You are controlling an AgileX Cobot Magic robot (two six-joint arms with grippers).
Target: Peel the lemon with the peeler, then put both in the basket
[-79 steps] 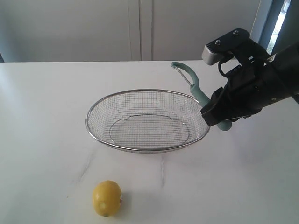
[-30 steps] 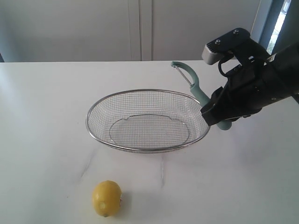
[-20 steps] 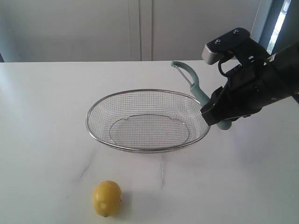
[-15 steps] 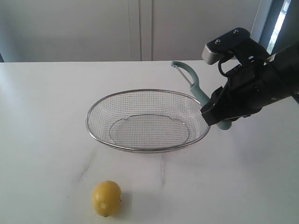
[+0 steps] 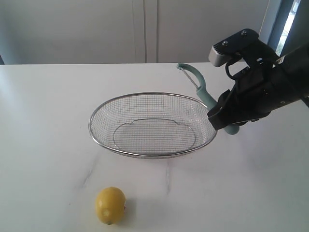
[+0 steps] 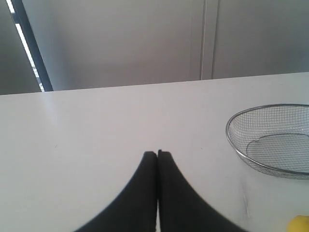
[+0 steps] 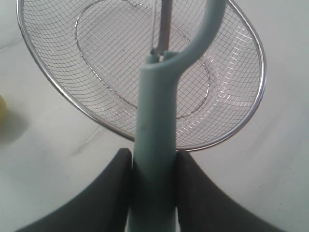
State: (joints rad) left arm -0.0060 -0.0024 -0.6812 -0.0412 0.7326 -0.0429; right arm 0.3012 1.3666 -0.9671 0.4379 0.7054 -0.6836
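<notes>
The yellow lemon [image 5: 110,205] lies on the white table near the front edge, left of centre; a sliver of it shows in the left wrist view [image 6: 300,224] and in the right wrist view [image 7: 2,109]. The wire mesh basket [image 5: 96,137] stands empty mid-table, also seen as the basket [image 6: 231,140] and the basket [image 7: 263,82]. My right gripper [image 5: 223,121] is shut on the pale teal peeler [image 5: 200,87], held in the air by the basket's right rim with its hooked head pointing up and away. The right wrist view shows the peeler's handle [image 7: 154,140] between the right gripper [image 7: 153,157] jaws. My left gripper [image 6: 158,153] is shut and holds nothing.
The white table [image 5: 43,111] spreads wide to the left of the basket and in front of it. Pale cabinet doors [image 5: 145,29] stand behind the table's far edge. A dark window frame [image 5: 277,21] rises at the back right.
</notes>
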